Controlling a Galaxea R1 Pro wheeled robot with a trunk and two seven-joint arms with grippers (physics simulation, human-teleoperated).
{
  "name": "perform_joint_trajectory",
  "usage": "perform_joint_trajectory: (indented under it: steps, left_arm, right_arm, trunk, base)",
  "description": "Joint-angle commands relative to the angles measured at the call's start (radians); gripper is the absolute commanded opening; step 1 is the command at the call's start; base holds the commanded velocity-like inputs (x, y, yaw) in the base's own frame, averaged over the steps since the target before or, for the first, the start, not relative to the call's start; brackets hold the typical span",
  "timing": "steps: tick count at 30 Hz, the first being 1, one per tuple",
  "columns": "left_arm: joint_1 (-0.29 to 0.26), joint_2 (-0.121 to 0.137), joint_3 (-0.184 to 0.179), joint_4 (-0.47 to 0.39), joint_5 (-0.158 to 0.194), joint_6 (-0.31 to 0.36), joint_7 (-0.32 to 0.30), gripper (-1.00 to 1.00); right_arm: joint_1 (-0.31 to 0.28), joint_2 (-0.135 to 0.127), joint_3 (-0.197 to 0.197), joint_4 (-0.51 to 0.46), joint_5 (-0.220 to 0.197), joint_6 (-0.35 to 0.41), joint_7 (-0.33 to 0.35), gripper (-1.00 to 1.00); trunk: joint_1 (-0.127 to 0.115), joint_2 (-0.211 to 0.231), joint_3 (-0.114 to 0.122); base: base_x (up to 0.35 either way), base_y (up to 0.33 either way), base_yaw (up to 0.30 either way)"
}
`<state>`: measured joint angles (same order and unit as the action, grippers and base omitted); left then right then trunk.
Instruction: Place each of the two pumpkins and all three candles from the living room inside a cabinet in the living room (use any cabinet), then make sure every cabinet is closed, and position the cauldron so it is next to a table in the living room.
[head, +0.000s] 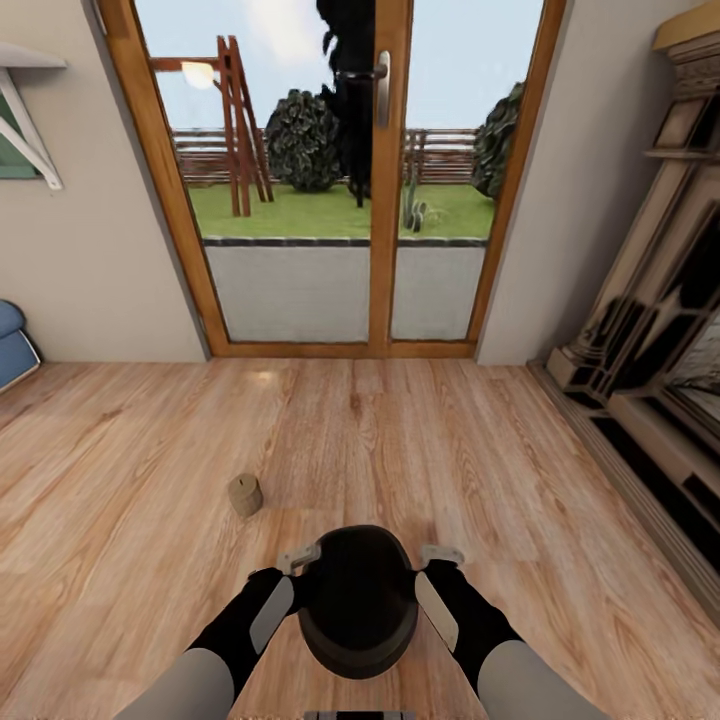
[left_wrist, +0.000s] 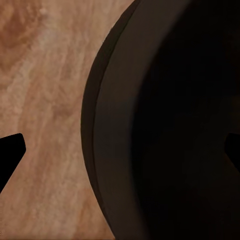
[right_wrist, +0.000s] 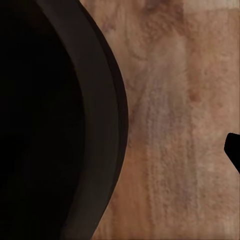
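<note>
We hold the black cauldron (head: 358, 598) between both arms, low in front of our trunk and above the light wood plank floor (head: 150, 600). The left gripper (head: 297, 557) sits against the pot's left flank and the right gripper (head: 441, 553) against its right flank. In the left wrist view the cauldron (left_wrist: 165, 125) has one dark fingertip (left_wrist: 10, 155) over the planks on one side and another at the pot's far edge, so the rim lies between spread jaws. In the right wrist view the pot's wall (right_wrist: 60, 125) shows beside bare boards, with one fingertip (right_wrist: 234, 150) at the frame's edge; we cannot tell whether either pincer actually clamps the rim.

One beige-grey candle (head: 245, 494) stands on the floor just ahead and to our left, apart from the cauldron, with open planks around it.

Straight ahead, the wood-framed glass doors (head: 388, 180) stand shut, with a terrace, lawn and fence beyond. A dark fireplace surround (head: 650, 340) runs along the right wall. A corner of the blue sofa (head: 12, 345) shows at the far left, under a white wall bracket (head: 30, 130).
</note>
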<state>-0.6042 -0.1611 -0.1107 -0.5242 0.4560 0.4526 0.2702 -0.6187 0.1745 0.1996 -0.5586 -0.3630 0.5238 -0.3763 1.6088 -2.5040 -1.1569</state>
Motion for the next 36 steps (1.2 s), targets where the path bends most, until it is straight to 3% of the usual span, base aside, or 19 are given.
perform_joint_trajectory:
  steps: [1,9,21,25,29,30,36]
  left_arm:
    - [0.000,0.001,-0.006,-0.002,0.010,0.003,0.008,1.00]
    - [0.000,0.002,-0.006,-0.002,0.012,0.003,0.006,1.00]
    - [0.000,0.002,-0.007,-0.004,0.014,0.002,0.004,1.00]
    - [0.000,0.001,-0.008,-0.010,0.014,0.001,0.005,1.00]
    - [0.000,0.001,-0.008,-0.012,0.013,0.000,0.005,1.00]
    - [0.000,0.002,-0.008,-0.012,0.014,0.000,0.005,1.00]
    - [0.000,0.002,-0.007,-0.012,0.013,0.000,0.006,1.00]
  right_arm:
    - [0.000,0.000,0.003,-0.001,-0.008,0.003,-0.009,1.00]
    - [0.000,0.000,0.003,0.000,-0.010,-0.040,-0.009,1.00]
    - [0.001,0.000,0.004,0.000,-0.010,-0.045,-0.007,1.00]
    - [0.001,0.000,0.006,0.000,-0.010,-0.045,-0.007,1.00]
    - [0.001,0.000,0.042,0.000,-0.010,-0.045,-0.007,1.00]
    - [0.000,0.000,0.045,0.000,-0.010,-0.045,-0.007,-1.00]
    - [0.000,0.000,0.050,0.000,-0.011,-0.045,-0.007,-1.00]
  trunk:
    - [0.000,-0.001,-0.005]
    - [0.004,-0.003,-0.036]
    - [0.009,-0.005,-0.082]
    - [0.009,-0.005,-0.082]
    - [0.009,-0.005,-0.082]
    - [0.009,-0.005,-0.082]
    - [0.009,-0.005,-0.082]
  base:
    - [0.000,0.000,0.000]
    - [0.000,0.000,0.000]
    - [0.000,0.000,0.000]
    - [0.000,0.000,0.000]
    - [0.000,0.000,0.000]
    - [0.000,0.000,0.000]
    - [0.000,0.000,0.000]
